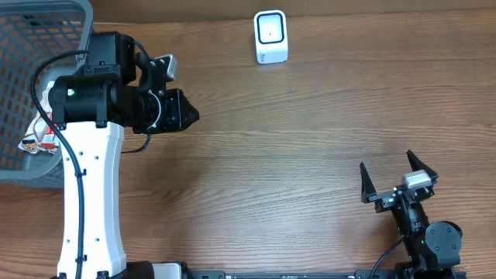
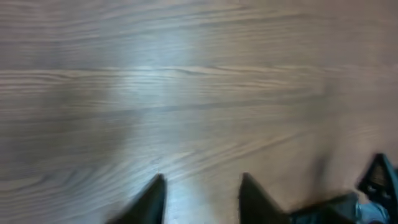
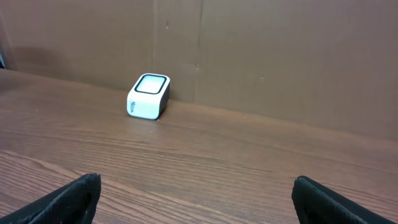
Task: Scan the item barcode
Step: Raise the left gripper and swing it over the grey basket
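Brown wood-grain table (image 1: 310,155) is spanning the whole field, its grain running lengthwise and a pale sheen (image 2: 155,68) of reflected light lying across it. Plain brown wall panels (image 3: 280,56), joined at vertical seams, are backing its far edge.

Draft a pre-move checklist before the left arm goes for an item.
1. Scanner upright on the table, window unobstructed: ok.
2. Left gripper empty, jaws apart: ok.
3. Left gripper over the basket: not ok; it sits beside the basket, over bare table.
4. Item reachable in the basket: cannot tell; the left arm partly hides it.
5. Barcode side of the item known: cannot tell.
6. Right gripper open, empty, far from the scanner: ok.
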